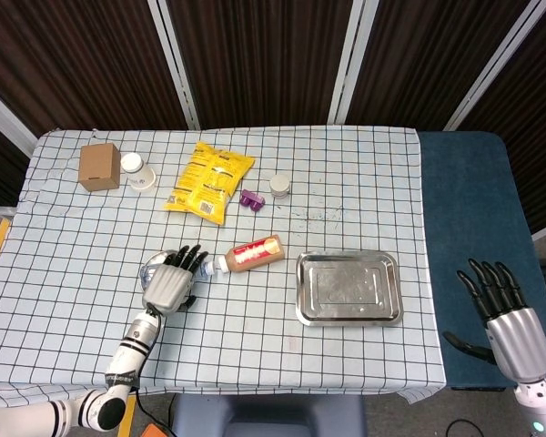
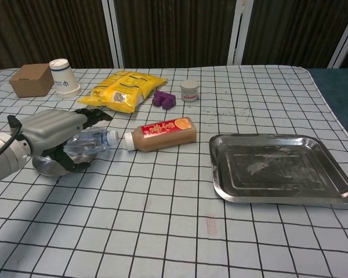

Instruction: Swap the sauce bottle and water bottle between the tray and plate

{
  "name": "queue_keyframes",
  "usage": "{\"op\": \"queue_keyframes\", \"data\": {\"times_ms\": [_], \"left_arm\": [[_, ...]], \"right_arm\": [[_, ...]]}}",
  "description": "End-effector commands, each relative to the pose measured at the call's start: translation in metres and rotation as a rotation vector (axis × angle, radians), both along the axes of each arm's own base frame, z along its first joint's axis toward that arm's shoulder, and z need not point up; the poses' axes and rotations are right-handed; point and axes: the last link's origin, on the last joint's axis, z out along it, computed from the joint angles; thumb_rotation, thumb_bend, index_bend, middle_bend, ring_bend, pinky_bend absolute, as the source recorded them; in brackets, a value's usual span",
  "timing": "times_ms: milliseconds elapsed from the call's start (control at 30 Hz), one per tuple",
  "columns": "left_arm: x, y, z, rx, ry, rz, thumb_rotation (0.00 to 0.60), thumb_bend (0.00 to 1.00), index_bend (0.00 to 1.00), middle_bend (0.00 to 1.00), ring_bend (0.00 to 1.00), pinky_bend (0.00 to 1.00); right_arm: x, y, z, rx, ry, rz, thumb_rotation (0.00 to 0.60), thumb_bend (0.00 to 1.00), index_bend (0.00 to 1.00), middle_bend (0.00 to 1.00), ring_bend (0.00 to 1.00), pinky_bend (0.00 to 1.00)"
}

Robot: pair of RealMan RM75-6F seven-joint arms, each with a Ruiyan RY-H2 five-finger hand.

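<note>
The clear water bottle (image 2: pixel 91 142) lies on its side on the small metal plate (image 2: pixel 46 167), with its cap (image 1: pixel 207 266) pointing right. My left hand (image 2: pixel 53 130) lies over the bottle and plate (image 1: pixel 149 271), fingers (image 2: pixel 90 115) stretched along the bottle's top and not closed round it. The brown sauce bottle (image 1: pixel 256 253) lies on the cloth just right of the cap, also seen in the chest view (image 2: pixel 162 133). The metal tray (image 1: pixel 348 288) to its right holds nothing. My right hand (image 1: pixel 503 312) hangs off the table's right side, fingers spread.
At the back stand a cardboard box (image 1: pixel 99 166), a paper cup (image 1: pixel 138 171), a yellow snack bag (image 1: pixel 209 180), a purple piece (image 1: pixel 251 198) and a small white jar (image 1: pixel 280 186). A blue surface (image 1: pixel 473 209) borders the table on the right.
</note>
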Motion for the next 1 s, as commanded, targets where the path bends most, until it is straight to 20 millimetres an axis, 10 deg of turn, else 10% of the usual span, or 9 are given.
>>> {"op": "queue_keyframes", "data": {"times_ms": [33, 633, 1000], "left_arm": [[-0.002, 0.003, -0.003, 0.004, 0.004, 0.005, 0.600, 0.31, 0.00, 0.01, 0.04, 0.26], [-0.003, 0.005, -0.003, 0.074, 0.004, -0.068, 0.600, 0.58, 0.31, 0.43, 0.46, 0.65], [0.022, -0.029, 0.005, 0.090, -0.017, -0.246, 0.600, 0.66, 0.38, 0.52, 0.54, 0.74]], "right_arm": [[0.000, 0.000, 0.000, 0.002, 0.002, 0.001, 0.600, 0.00, 0.00, 0.00, 0.00, 0.00], [0.000, -0.001, -0.002, 0.016, 0.004, 0.002, 0.600, 0.00, 0.00, 0.00, 0.00, 0.00], [0.001, -0.001, -0.001, 0.013, -0.003, 0.008, 0.600, 0.00, 0.00, 0.00, 0.00, 0.00]]}}
